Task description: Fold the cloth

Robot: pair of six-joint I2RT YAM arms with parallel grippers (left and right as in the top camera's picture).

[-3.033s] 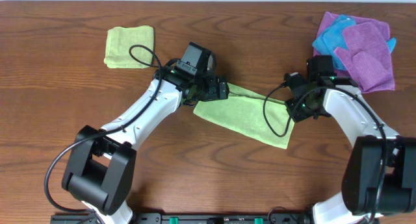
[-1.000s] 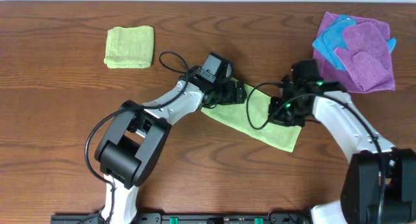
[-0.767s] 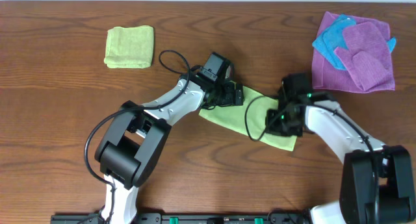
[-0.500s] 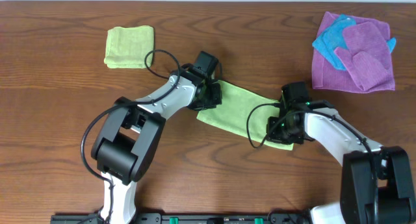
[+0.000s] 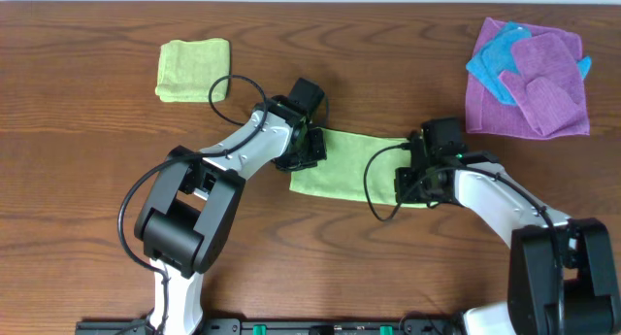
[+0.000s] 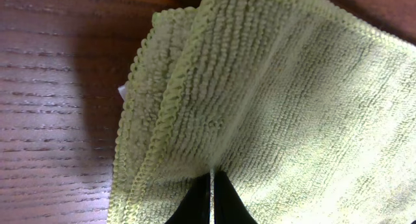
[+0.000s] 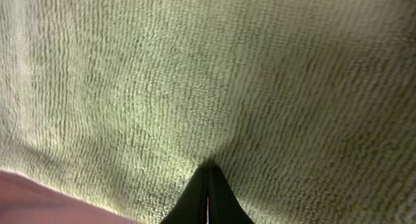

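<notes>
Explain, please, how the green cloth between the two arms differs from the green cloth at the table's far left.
The middle cloth is a long strip; the far-left cloth is a compact, squarish bundle. The middle cloth is pinched at each end by the left tool and right tool; the far-left cloth lies untouched. Both are the same yellow-green, on the wooden table.

Bare desk [image 5: 87, 209] lies open along the front and far left. A folded square [image 5: 194, 70] blocks the back left, a pile [image 5: 532, 75] the back right. Mid-desk, the left gripper [image 5: 309, 150] and right gripper [image 5: 413, 184], with looping cables [image 5: 368, 187], crowd both ends of the cloth [image 5: 349, 162]; its middle lies uncovered.
</notes>
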